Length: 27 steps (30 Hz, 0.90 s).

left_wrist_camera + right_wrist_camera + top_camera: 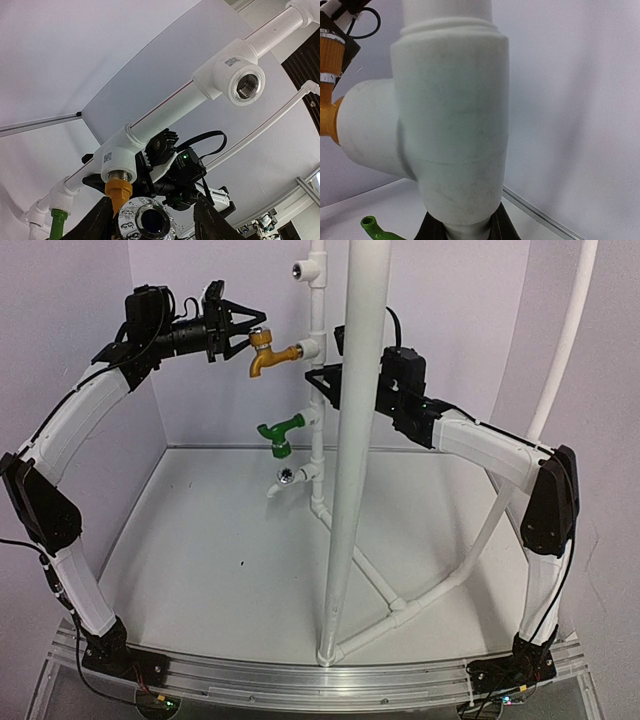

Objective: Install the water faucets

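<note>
The brass-gold water faucet (268,355) is screwed into a white tee (312,348) on the upright pipe, spout down. Its shiny round knob (145,220) lies between the fingers of my left gripper (243,328), which is partly closed, with a gap still showing on one side. The green water faucet (280,432) sits in the tee below. My right gripper (325,380) is shut on the white pipe (467,232) just under the brass faucet's tee (450,125). In the right wrist view the brass faucet (329,120) and the green faucet (372,225) show at the left edge.
An empty threaded tee (300,270) sits at the top of the upright pipe, a white faucet below the green faucet. A thick white pole (355,440) stands in front. A curved pipe (565,340) rises at right. Pipe legs (400,605) spread across the table.
</note>
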{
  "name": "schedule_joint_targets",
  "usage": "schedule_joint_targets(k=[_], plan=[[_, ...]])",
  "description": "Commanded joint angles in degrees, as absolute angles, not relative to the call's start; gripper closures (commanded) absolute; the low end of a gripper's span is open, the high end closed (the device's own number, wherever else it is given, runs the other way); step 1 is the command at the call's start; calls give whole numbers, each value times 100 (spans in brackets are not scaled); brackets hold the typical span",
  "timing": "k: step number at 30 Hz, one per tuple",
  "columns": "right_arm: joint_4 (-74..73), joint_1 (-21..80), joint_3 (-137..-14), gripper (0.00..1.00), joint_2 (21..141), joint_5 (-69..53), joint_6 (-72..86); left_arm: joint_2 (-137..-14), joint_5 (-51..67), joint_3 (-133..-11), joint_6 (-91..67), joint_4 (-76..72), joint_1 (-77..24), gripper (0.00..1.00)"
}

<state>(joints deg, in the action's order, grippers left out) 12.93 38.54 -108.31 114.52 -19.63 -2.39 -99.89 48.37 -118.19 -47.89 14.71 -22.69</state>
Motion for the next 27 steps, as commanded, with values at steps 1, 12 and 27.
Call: schedule_joint_targets(k=[1,12,27], plan=[[879,4263,-10870,100,11350,-3226,131,-9920,5222,-12173,-4565,1087,-2419,51],[711,4262,-10928,98,11361,-3349,164,-9487,4019,-11961,-2215,3042,-2427,17],[-429,4012,-9919,2,10518,-2759,0,-9353,3764,-11390,-1909,2580,-2430,12]])
